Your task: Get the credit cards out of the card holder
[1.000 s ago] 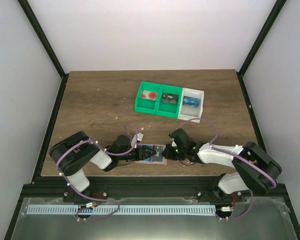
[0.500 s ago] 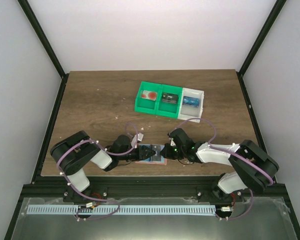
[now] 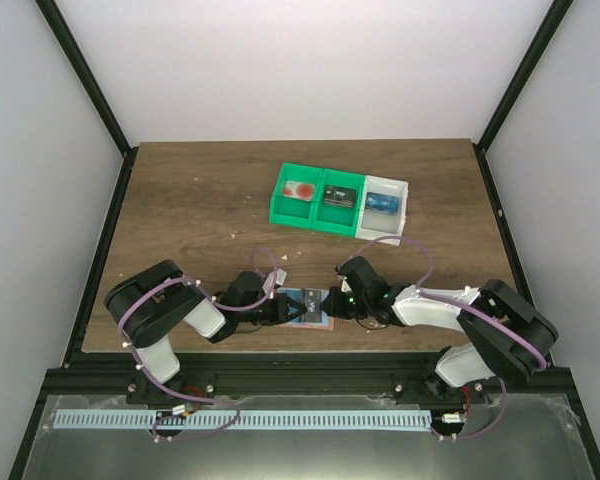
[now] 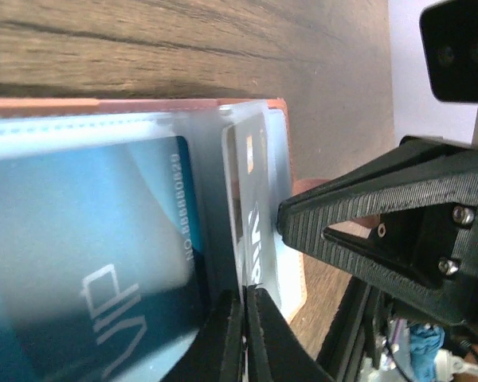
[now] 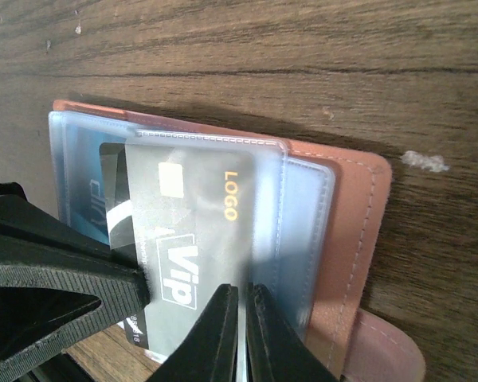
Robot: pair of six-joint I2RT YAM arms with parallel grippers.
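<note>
Lying flat close to the near edge of the tabletop (image 3: 180, 200), about midway along it, the holder (image 3: 316, 314) sits between the two claws. The right wrist view shows its salmon cover (image 5: 352, 215) with pale stitching, and clear sleeves (image 5: 303, 215) stacked on top.

A grey card (image 5: 199, 231) pokes out of one sleeve at a slight tilt. It carries a pale chip, "LOGO" in gold and "Vip" in white inside a white box. A blue card (image 4: 88, 255) lies in the sleeve beside it. It shows large white letters cut off by the frame and a row of white digits, several eights among them, too blurred to read in full.

The left claw (image 4: 244, 318) has its fingers pressed together on the grey card. In the right wrist view its black tip (image 5: 142, 277) covers that card's corner, and a bit of card shows below it. The right claw (image 5: 240, 318) is also pressed together, pinching the holder at the opposite edge, where the clear sleeves end. Which layers it catches cannot be told. From the left wrist its tip (image 4: 284, 223) meets the sleeve edge just beside the grey card. From above, the left claw (image 3: 292, 308) and the right claw (image 3: 330, 305) face each other across the holder, nearly tip to tip.

Well apart, toward the far edge and right of the middle, stands a green bin (image 3: 276, 205) with a red item and a black item in its two compartments. A white bin (image 3: 404, 200) touches its right side and holds a blue item.
</note>
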